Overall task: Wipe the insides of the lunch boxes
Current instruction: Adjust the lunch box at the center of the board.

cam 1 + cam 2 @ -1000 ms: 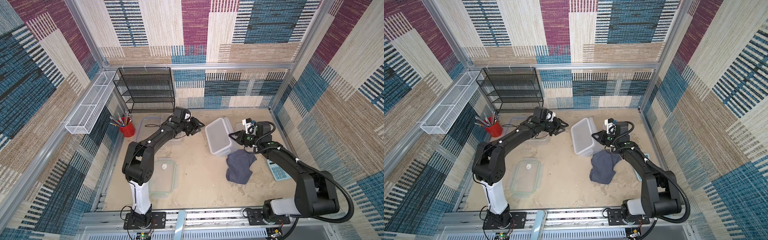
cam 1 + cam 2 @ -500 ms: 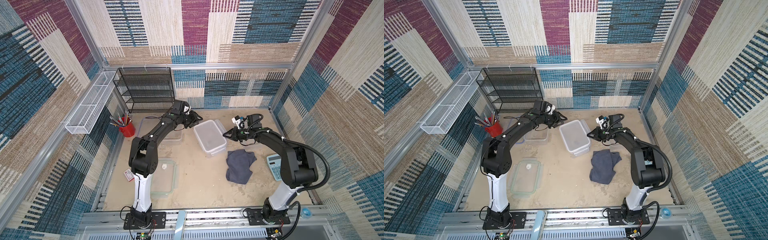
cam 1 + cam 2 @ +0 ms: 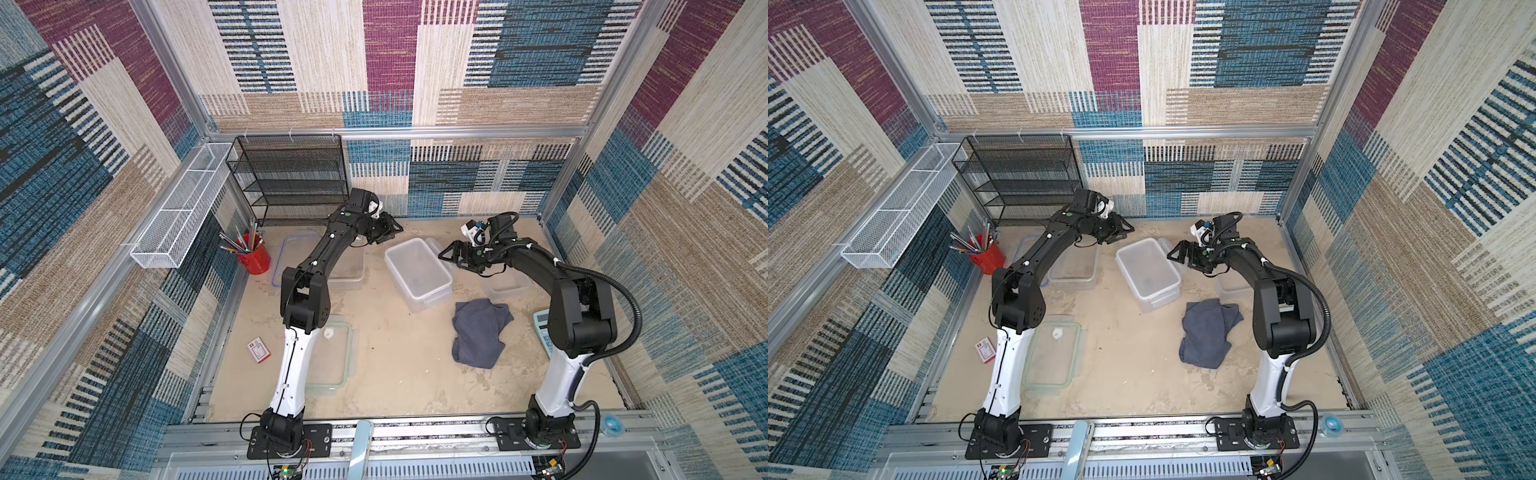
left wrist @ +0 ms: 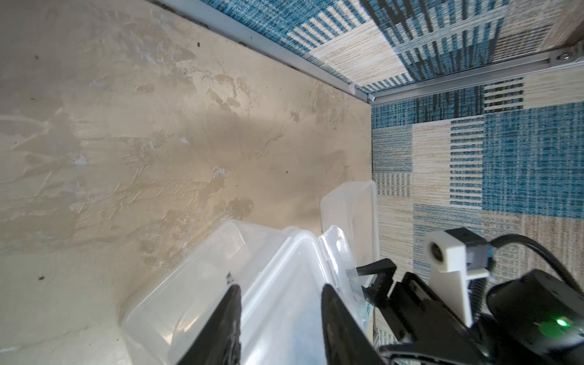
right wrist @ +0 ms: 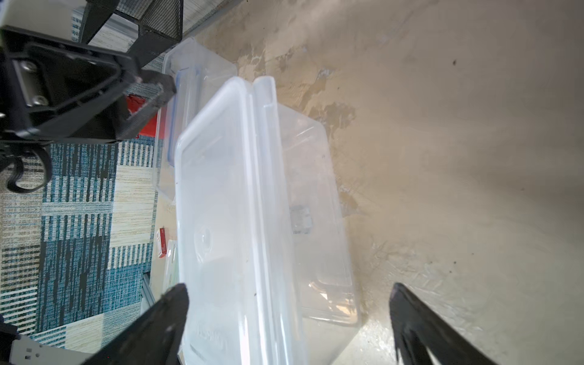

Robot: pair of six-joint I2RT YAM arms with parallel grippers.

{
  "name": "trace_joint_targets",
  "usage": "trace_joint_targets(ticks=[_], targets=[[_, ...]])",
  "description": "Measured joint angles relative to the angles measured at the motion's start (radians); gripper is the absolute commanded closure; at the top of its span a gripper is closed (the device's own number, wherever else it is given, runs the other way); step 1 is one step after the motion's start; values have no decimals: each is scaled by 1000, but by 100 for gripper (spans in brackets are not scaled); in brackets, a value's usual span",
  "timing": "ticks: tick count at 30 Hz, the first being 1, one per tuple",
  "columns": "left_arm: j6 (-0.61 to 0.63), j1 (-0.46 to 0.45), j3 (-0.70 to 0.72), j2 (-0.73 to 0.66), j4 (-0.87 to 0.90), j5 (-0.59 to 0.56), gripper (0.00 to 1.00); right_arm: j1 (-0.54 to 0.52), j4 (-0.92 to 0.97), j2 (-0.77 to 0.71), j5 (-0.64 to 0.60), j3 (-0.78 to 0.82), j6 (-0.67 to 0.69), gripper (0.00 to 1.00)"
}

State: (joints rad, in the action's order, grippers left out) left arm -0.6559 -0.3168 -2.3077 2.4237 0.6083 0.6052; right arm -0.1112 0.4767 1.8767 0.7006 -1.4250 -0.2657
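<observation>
Finding open table (image 3: pixel 395 374) across lower centre, between green-rimmed lid (image 3: pixel 332 357) and grey cloth (image 3: pixel 480 332); noting back wall (image 3: pixel 457 187) close behind both grippers. Seeing right gripper (image 3: pixel 446 255) spreading wide just right of deep lunch box (image 3: pixel 417 272), mid-frame, gripping nothing. Seeing left gripper (image 3: pixel 395 235) gaping partway, upper left of it, empty. Counting three lunch boxes: deep, shallow (image 3: pixel 349 274), smaller (image 3: pixel 511 286).

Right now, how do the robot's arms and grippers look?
The left arm and right arm each have a white lower link and black upper links. A black ribbed hose runs beside the right one. The left gripper and right gripper have black pointed fingers.
</observation>
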Motion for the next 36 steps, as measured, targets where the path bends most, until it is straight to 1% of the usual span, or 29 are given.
trace_joint_targets(ticks=[3,8,13,17,22,25,30,36], targets=[[13,3,-2,16,26,-4,56,0,-15,-79,-37,54,-10,1],[30,7,2,27,42,-3,55,0,-71,-265,-72,270,-74,1],[34,7,54,24,27,5,55,-20,-215,-474,-70,547,-222,1],[21,9,182,-27,-21,18,55,-77,-373,-570,-54,719,-379,1],[-42,6,376,-125,-155,39,55,-153,-521,-586,-76,787,-516,1],[-83,3,472,-169,-227,48,55,-175,-580,-565,-86,800,-571,1],[-131,1,599,-244,-333,53,55,-180,-616,-519,-129,776,-605,1],[-174,6,729,-315,-451,28,55,-177,-609,-404,-163,675,-600,1]])
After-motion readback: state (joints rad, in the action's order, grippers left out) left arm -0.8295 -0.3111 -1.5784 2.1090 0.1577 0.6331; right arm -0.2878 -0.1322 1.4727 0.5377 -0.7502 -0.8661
